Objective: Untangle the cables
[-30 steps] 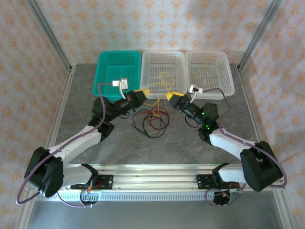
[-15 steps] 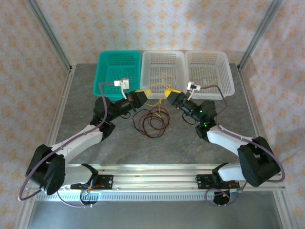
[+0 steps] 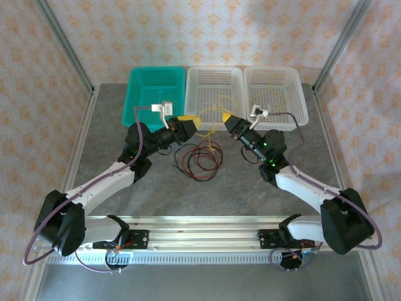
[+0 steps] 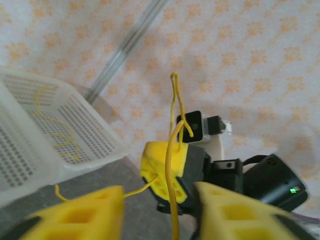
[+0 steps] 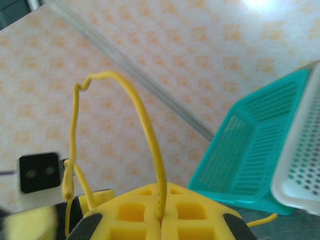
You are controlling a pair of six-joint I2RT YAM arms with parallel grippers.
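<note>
Grips a thin yellow cable (image 5: 148,135) in the right gripper (image 5: 161,220), jaws clamped together on it, the strand arching up from the fingertips and kinking at its top before dropping down the far side. Shows the left gripper (image 4: 159,205) with jaws apart, the yellow strand rising through the gap and the right gripper directly ahead. Finds the red cable (image 3: 203,153) and black cable (image 3: 178,164) looped together on the grey table (image 3: 250,194) beneath and between both sets of jaws, with a teal basket (image 3: 150,88) and two white baskets (image 3: 216,84) close behind them, more yellow cable lying inside the right-hand white one.
</note>
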